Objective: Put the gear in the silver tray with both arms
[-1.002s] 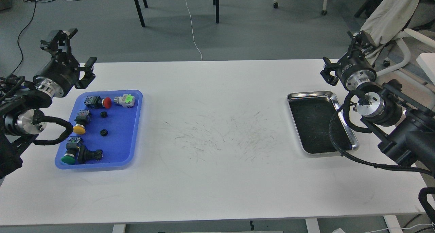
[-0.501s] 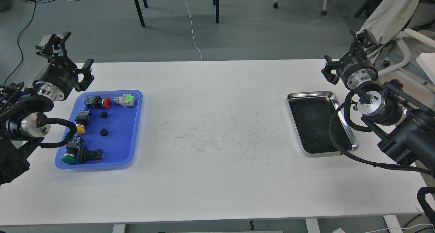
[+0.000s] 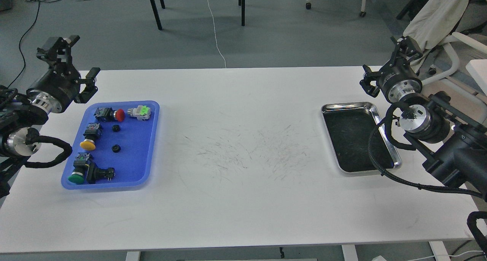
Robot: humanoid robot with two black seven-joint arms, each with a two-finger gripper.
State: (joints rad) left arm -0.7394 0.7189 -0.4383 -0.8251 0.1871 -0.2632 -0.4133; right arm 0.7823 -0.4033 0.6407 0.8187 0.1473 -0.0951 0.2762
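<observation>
Left gripper [image 3: 74,65]: at the upper left of the frame, above and beyond the far left corner of the blue tray [image 3: 146,160]; over the last second it has drifted left and away from the tray — fingers spread wide, nothing between them.
Right gripper [image 3: 388,65]: upper right, just beyond the far right corner of the silver tray [image 3: 344,105]; barely moved. Its fingers seem apart and hold nothing, though it is seen small and dark.
Silver tray: right of centre, dark base bare — no part in it.
Gear: probably one of two small black parts [image 3: 116,128] lying among the push buttons in the blue tray; untouched.
Meaning: the left arm backs off rather than reaching in, so picking has not begun.
</observation>
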